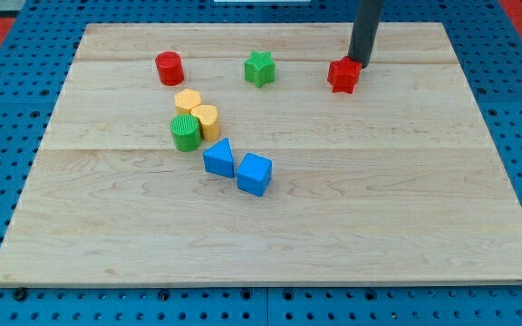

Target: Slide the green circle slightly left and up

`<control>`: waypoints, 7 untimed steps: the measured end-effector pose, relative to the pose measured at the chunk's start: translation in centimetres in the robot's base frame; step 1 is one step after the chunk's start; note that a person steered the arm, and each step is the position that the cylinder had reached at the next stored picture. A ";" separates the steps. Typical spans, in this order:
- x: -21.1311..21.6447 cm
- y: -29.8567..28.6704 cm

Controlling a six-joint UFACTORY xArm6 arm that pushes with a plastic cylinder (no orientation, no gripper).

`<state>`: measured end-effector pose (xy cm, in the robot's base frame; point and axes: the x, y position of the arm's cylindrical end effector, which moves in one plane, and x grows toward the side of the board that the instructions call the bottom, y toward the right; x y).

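The green circle [186, 132] stands on the wooden board [352, 199], left of centre. It touches a yellow heart [206, 120] on its right, and a yellow hexagon [188, 100] sits just above it. My tip [362, 63] is far off at the view's top right, touching the upper right of a red star [343, 75]. The rod rises out of the view's top edge.
A red cylinder [169, 68] stands at the top left and a green star [259, 69] at the top middle. A blue triangle [218, 158] and a blue cube [254, 174] lie just below and right of the green circle.
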<state>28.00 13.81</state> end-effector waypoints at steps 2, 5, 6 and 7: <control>-0.2 16.3; 12.5 1.4; 14.7 -4.6; 15.5 -14.1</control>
<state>43.54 -0.25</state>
